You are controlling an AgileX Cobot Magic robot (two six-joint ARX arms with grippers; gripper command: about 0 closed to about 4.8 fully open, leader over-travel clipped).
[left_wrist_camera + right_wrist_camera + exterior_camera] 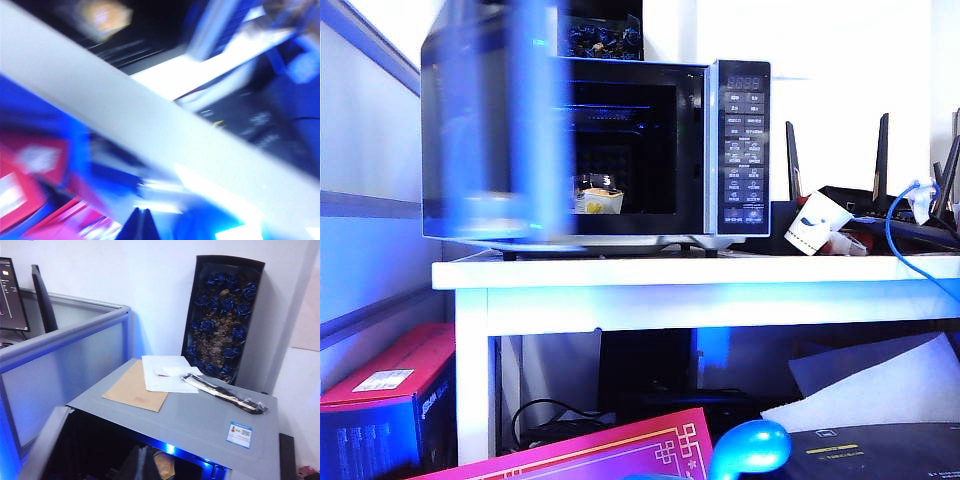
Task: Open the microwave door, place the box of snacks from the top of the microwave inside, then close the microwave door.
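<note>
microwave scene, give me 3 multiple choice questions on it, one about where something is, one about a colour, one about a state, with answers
1. Where is the box of snacks?
A. on top of the microwave
B. inside the microwave cavity
C. on the floor under the table

2. What colour are the roses in the dark box standing on the microwave?
A. blue
B. red
C. green

3. What state is the microwave door in?
A. fully shut
C. swung open at the left
B. taken off and lying on the table

Answers:
1. B, the exterior view shows the clear container with pale contents sitting on the cavity floor.
2. A, the right wrist view shows blue roses among brown dried bits in the box.
3. C, the exterior view shows the door out to the left, blurred, with the cavity exposed.

The left gripper is moving well above the table top; the right gripper is above the microwave top, shut.
</note>
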